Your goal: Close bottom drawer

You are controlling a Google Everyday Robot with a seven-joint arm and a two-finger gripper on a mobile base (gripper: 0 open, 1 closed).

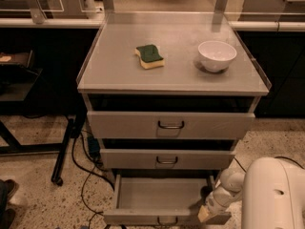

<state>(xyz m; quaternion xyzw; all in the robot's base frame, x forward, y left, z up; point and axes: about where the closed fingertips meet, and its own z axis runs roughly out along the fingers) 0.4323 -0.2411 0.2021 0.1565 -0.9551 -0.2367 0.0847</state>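
The bottom drawer (pixel 162 194) of the grey metal cabinet stands pulled far out, its plain grey inside showing. Its slim front panel (pixel 157 218) with a small dark wire handle (pixel 167 221) lies at the picture's bottom edge. My white arm (pixel 274 194) comes in at the lower right. My gripper (pixel 206 213) is low at the drawer's right front corner, close to or touching the panel.
The middle drawer (pixel 167 159) and top drawer (pixel 170 125) are pulled out a little. On the cabinet top (pixel 119 70) lie a green and yellow sponge (pixel 149 56) and a white bowl (pixel 217 55). Cables (pixel 86 175) and a black stand leg (pixel 64 151) are on the floor at left.
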